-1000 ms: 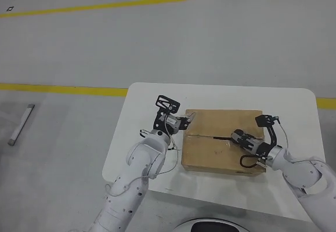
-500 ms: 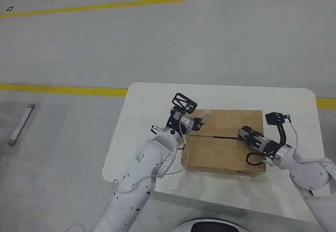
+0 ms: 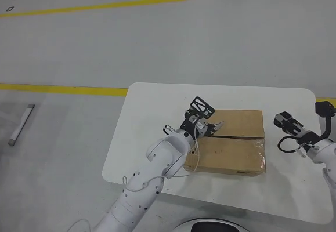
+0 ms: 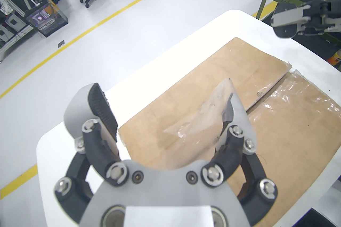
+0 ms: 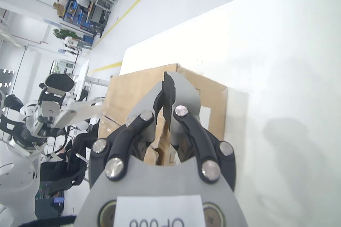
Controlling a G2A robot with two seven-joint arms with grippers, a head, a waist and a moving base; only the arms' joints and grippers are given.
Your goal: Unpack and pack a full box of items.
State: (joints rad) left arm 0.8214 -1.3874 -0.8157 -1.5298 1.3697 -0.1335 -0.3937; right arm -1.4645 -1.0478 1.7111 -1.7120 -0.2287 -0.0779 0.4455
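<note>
Cardboard box [image 3: 231,148], what could go wrong: we think the box could slide on the table [image 3: 150,110] when a flap gets pulled, because no gripper is holding it down.
Sticky trouble: a bit of clear tape [image 4: 202,116] seems to cling to one finger of the left gripper [image 4: 163,100]. If it stays stuck, it could tug the box along or get in the way of a good hold.
Tearing: the cardboard may rip if we pull hard where tape is holding it.
Look of the box: brown and flat on top. Its two flaps are closed and meet at a seam [image 3: 237,137]. Shiny, wrinkly tape covers part of one flap. Some edges look a little ragged.
Place of the box: about the middle of the table, well away from every edge.
Left gripper: fingers spread wide and gripping nothing, over the left part of the box near the seam.
Right gripper [image 5: 166,85]: fingers pressed together with nothing between them that we can see, just past the right end of the box.
</note>
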